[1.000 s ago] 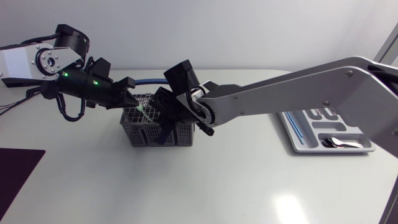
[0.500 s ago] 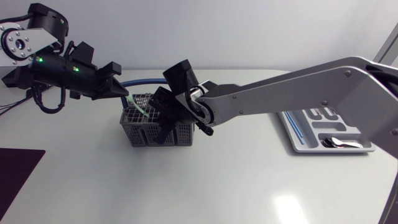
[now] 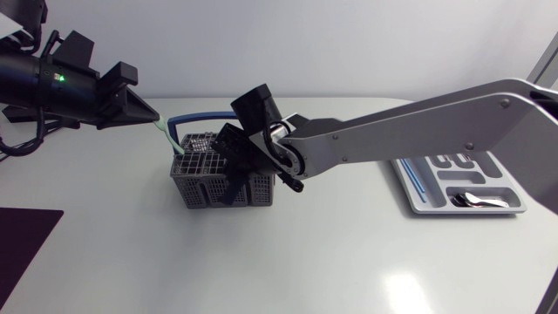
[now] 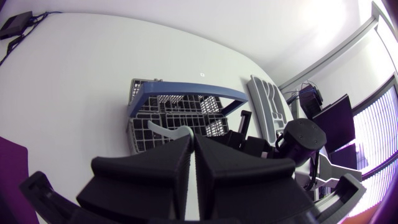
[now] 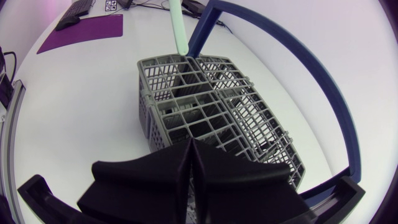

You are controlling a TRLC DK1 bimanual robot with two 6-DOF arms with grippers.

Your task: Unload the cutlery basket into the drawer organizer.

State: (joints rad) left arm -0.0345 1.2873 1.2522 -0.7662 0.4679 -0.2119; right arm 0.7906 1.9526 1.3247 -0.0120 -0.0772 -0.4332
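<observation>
Our left fingers [image 4: 158, 165] clamp the upper end of a pale green utensil [image 3: 167, 136], its lower tip at the 10 o'clock corner of the cutlery basket [image 3: 202, 188]. It looks light, thin and smooth, perhaps springy, so a firm end pinch seems right. Our right fingers [image 5: 155, 171] sit closed at the basket's rim. The drawer organizer [image 3: 410, 194] lies at 3 o'clock on the counter [image 3: 288, 253].
</observation>
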